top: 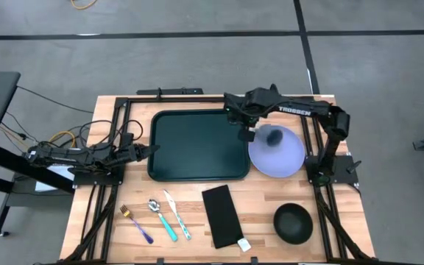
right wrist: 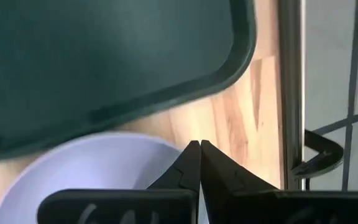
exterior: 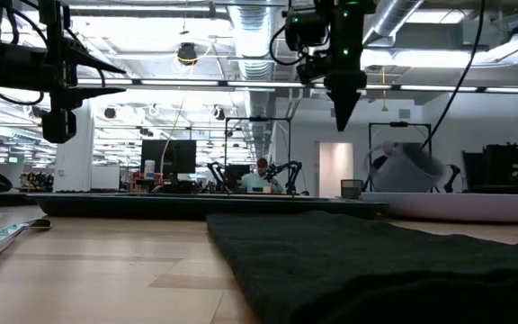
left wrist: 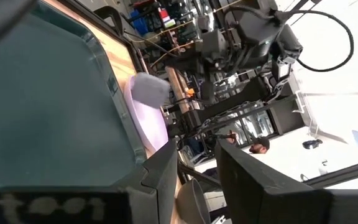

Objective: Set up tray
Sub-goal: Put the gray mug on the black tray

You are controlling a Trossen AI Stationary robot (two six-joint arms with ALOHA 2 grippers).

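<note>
The dark green tray point(top: 196, 145) lies flat in the middle of the table; the right wrist view shows its corner point(right wrist: 104, 56). A lavender plate point(top: 285, 158) sits against its right rim, and a grey cup point(top: 273, 136) is moving, tilted, over the plate point(exterior: 403, 166). My right gripper point(top: 246, 133) hangs shut, high over the gap between tray and plate point(right wrist: 199, 144) point(exterior: 344, 112). My left gripper point(top: 152, 150) is open at the tray's left edge point(left wrist: 197, 165), raised off the table, pointing across the tray.
Along the near edge lie a fork point(top: 136, 223), a spoon point(top: 160, 217), a knife point(top: 177, 215), a flat black napkin point(top: 221, 215) with a small white item point(top: 243, 244) at its near end, and a black bowl point(top: 293, 223). Metal frame rails flank both table sides.
</note>
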